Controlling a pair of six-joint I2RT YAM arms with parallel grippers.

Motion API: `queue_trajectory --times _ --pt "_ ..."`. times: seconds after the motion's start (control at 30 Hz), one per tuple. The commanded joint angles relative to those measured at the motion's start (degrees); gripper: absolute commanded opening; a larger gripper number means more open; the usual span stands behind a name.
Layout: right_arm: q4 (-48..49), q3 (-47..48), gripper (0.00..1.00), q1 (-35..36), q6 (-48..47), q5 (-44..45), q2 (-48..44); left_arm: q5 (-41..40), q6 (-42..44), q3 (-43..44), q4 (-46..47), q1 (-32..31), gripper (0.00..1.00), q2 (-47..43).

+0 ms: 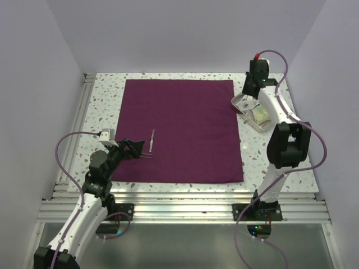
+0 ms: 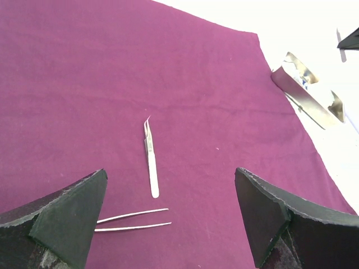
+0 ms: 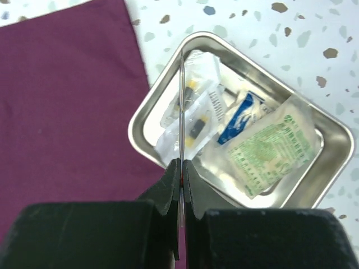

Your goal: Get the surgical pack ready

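Observation:
The surgical pack is a big plum-purple square cloth spread flat on the table; it also shows in the left wrist view and the right wrist view. Curved-tip tweezers and straight tweezers lie on its near left part. My left gripper is open and empty, well above the cloth by the straight tweezers. My right gripper is shut on a thin metal instrument, seen edge-on, above the steel tray.
The steel tray stands right of the cloth and holds several sealed packets. In the left wrist view the tray is at the far right. White walls close in the speckled table on three sides.

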Motion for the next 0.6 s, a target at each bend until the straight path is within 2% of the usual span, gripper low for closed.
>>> queue_trajectory --times 0.0,0.03,0.07,0.17,0.33,0.43,0.57 --pt "-11.2 8.3 0.0 -1.2 -6.1 -1.0 5.1 0.8 0.6 0.1 2.7 -0.5 1.0 -0.3" --pt "-12.6 9.6 0.0 -1.3 -7.4 -0.8 6.4 1.0 0.5 0.1 2.8 -0.6 1.0 -0.3" --pt "-13.1 10.3 0.0 -1.3 -10.0 -4.5 7.8 1.0 0.4 0.2 2.8 -0.6 1.0 -0.1" --pt "-11.0 9.2 0.0 -1.4 -18.3 -7.5 8.5 1.0 0.4 0.1 2.8 -0.6 1.0 0.2" --pt "-3.5 4.6 0.0 -2.6 -27.7 -14.0 7.3 2.0 0.1 -0.6 4.0 -0.6 1.0 1.1" --pt "-0.5 3.0 0.0 -2.7 -34.0 -16.0 7.5 2.8 -0.3 -0.7 5.1 -0.7 1.0 2.5" --pt "-1.3 4.3 0.0 -3.5 -39.8 -18.2 9.3 4.0 -1.2 -0.9 6.3 -0.7 1.0 3.9"
